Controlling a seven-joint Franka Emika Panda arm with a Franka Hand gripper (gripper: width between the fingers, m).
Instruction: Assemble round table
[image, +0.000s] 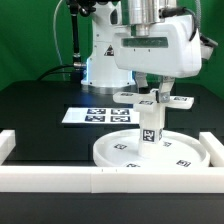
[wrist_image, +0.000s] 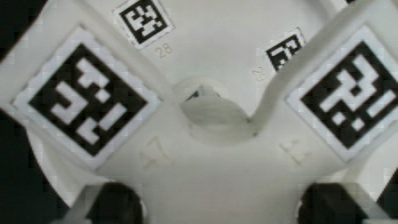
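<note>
Base (image: 160, 97) between jaws, atop leg (image: 150, 125).

Upright leg (image: 150, 122) on disc (image: 150, 152), cross-base (image: 150, 98) atop.

Bright, even overhead light falls on the exterior view; the white round disc (image: 150, 150) stands out clearly against the black table (image: 40, 105), and edges look soft at this low resolution. A faint shadow lies beside the disc, on the border rail's (image: 60, 178) inner side. The wrist view is clear, the cross-shaped base (wrist_image: 214, 120) so close that its tags look large, and dark corners frame it.
</note>
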